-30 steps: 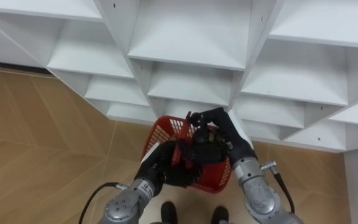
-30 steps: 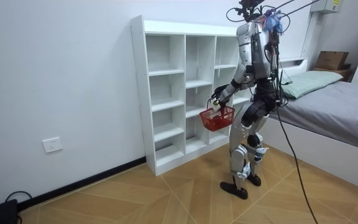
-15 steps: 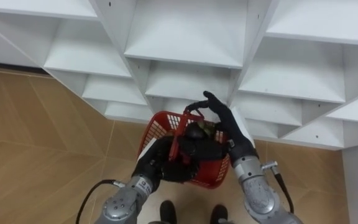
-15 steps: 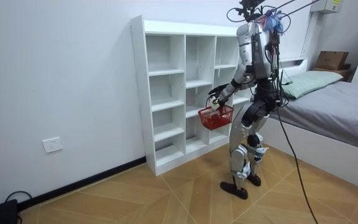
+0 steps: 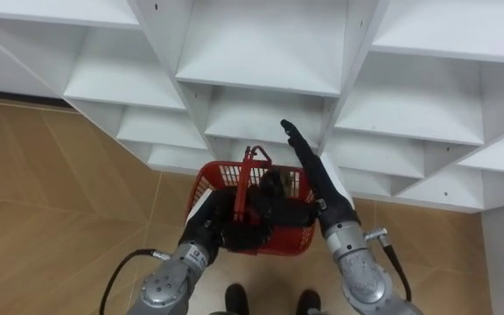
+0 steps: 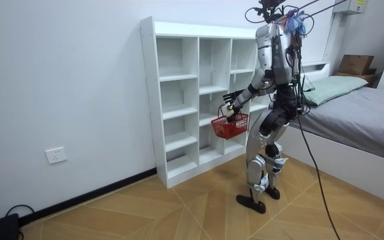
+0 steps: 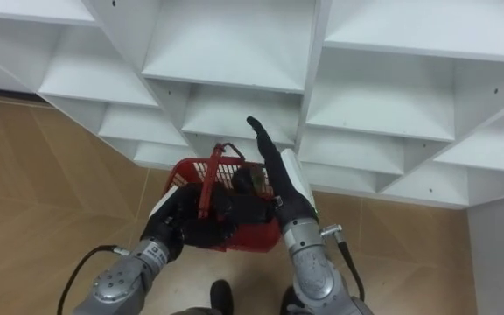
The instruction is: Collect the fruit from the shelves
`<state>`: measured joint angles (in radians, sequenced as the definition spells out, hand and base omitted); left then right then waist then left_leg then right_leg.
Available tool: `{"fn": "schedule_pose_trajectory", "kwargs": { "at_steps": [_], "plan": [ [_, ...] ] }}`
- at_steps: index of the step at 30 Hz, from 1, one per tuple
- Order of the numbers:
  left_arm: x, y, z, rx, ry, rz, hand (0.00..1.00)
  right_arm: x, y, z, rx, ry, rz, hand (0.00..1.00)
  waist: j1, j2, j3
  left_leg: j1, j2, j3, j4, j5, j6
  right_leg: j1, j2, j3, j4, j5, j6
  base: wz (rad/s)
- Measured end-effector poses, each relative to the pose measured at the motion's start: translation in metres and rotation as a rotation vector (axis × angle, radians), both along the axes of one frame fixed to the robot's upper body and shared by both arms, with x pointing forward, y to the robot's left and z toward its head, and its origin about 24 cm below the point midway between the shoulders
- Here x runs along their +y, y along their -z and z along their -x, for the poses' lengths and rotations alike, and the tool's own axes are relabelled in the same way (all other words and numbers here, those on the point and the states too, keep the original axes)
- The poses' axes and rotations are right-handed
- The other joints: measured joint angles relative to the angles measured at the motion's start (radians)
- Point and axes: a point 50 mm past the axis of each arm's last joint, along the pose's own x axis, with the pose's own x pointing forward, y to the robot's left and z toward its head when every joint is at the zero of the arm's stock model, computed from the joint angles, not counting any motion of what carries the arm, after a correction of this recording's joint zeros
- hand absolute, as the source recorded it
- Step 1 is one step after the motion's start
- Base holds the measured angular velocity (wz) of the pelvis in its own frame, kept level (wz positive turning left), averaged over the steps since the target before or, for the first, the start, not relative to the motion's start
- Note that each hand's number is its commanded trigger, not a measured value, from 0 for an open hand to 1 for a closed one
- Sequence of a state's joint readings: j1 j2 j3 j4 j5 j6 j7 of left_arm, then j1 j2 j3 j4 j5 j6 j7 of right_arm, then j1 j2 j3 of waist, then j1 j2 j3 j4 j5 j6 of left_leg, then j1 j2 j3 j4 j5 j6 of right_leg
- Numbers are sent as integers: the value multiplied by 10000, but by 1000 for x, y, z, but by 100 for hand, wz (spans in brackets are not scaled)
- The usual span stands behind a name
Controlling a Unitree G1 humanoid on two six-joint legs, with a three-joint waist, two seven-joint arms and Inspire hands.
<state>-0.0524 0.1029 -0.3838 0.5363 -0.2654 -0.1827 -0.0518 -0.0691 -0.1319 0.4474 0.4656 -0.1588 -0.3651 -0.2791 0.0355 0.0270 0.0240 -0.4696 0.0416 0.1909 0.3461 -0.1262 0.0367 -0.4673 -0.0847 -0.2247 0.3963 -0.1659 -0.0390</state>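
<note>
The robot stands facing the white open-compartment wooden closet (image 5: 261,52). The left hand (image 5: 223,226) appears clamped on the raised handle of the red plastic mesh basket (image 5: 280,241), which is held clear of the floor. The right hand (image 5: 308,173) extends over the basket's far side, fingers straight, holding nothing. A dark rounded item (image 5: 273,185), probably fruit, lies in the basket. The compartments in view are bare, so collection appears largely complete.

**Two eyes overhead, one camera across the room**

The left and right eye views look steeply down from the robot's head. They sit close above its outstretched right hand (image 5: 315,185), set slightly apart, so they share nearly everything. The white open-shelved wooden closet (image 5: 261,52) lies beyond the fingertips, and the red plastic mesh basket (image 5: 280,242) lies just left of the palm. The room view stands well off to the side and faces the same closet and basket.
</note>
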Motion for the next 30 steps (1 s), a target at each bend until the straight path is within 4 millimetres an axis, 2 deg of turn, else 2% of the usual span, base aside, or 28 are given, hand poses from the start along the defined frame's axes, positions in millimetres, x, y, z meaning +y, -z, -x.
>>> {"fn": "schedule_pose_trajectory", "kwargs": {
  "at_steps": [23, 26, 30],
  "plan": [
    [2, -3, -2, -129, -62, -33, 100, -2, -1, 0, -46, -206, -37, 0, -19, 0, 0, 99, 4, -1, -18, -2, -3, 107, 5, 0, -36, 0, 0, 0],
    [6, -4, -4, -298, -208, -165, 100, -8, 1, 2, 8, -38, 32, 0, -24, 1, 0, 103, 4, -2, -26, -2, -3, 111, 9, 1, -46, 3, -3, 0],
    [19, -10, -8, -863, -855, -175, 100, -27, 18, 15, 729, 279, 701, 0, 14, 9, -6, 135, 15, 4, -78, 0, -3, 169, 56, 31, -162, 47, 7, -1]
  ]
}}
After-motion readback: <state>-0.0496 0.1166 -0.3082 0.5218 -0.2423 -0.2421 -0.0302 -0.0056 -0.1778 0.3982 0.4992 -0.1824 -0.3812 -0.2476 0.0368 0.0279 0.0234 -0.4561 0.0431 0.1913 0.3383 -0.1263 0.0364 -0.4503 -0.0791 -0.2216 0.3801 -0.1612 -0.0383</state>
